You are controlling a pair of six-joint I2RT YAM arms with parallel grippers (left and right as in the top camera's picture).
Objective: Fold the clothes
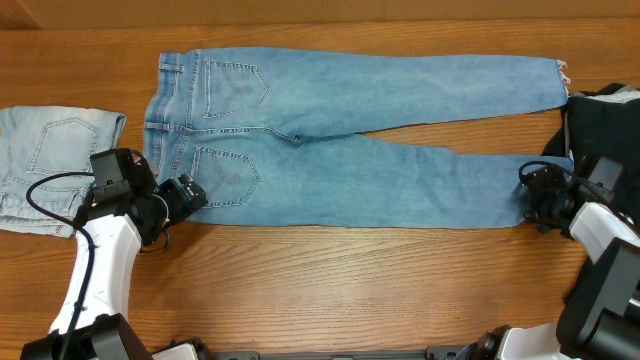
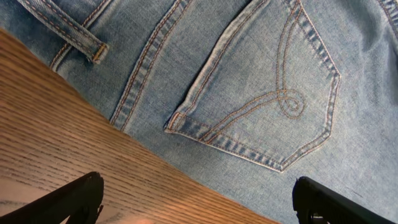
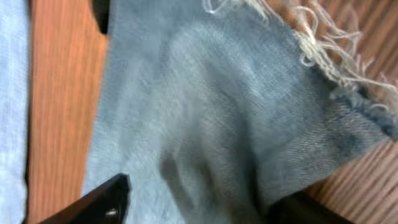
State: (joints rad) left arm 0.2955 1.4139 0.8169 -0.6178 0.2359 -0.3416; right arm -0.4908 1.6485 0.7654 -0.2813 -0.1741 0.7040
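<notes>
The left pincer point(image 2: 196, 193) was held wide open over the counter point(image 1: 330, 290), just beside a back pocket point(image 2: 261, 93) of the jeans point(image 1: 350, 150). These were spread flat there, 2 legs stretched rightward. The right pincer point(image 3: 205, 199) was set astride 1 frayed hem point(image 3: 323, 43) — whether it was gripped could not be told.

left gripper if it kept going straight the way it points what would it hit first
Most likely the jeans: the open left gripper hovers over the table, and the denim edge beside the back pocket lies just ahead. Depth is unclear, so it might graze the wood first.
</notes>
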